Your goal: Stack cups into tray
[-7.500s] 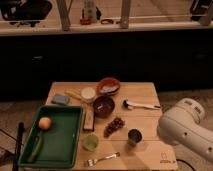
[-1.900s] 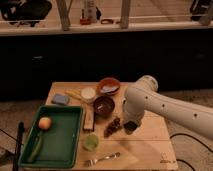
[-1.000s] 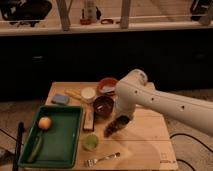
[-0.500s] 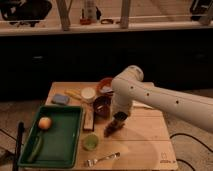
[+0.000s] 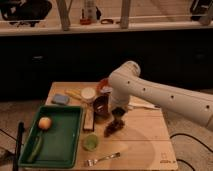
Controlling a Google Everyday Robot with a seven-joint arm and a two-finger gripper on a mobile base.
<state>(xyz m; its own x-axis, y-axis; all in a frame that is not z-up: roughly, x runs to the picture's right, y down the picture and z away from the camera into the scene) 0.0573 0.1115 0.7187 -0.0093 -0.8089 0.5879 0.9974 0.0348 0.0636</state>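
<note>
Camera view: at about 8 o'clock on the wooden surface (image 5: 145, 145) lies the large rectangular dark green plastic tray (image 5: 60, 141). It holds a round orange fruit (image 5: 45, 122) and a long green vegetable (image 5: 35, 149), but no cup yet. Just off the tray's corner, at roughly 6 o'clock, the translucent light green plastic cup (image 5: 90, 143) stands upright and untouched, with a metal fork (image 5: 105, 159) beside it. Behind it, near the middle, is a dark brown bowl (image 5: 100, 107).

The white robot arm (image 5: 160, 97) has swung in from 3 o'clock over the last seconds, and its pincer (image 5: 118, 114) now hangs over the centre of the surface, above a dark cluster of grapes (image 5: 112, 128). I cannot tell whether the pincer is apart, together or clamped on anything.

The shiny grey metal cup stood at about 4 o'clock several seconds back. That spot is now bare wood, and I cannot make the cup out anywhere else. A dark shape sits at the pincer, so the cup is probably being carried towards 8 o'clock. If so, the task is in its first carry, with the green cup left to follow.
</note>
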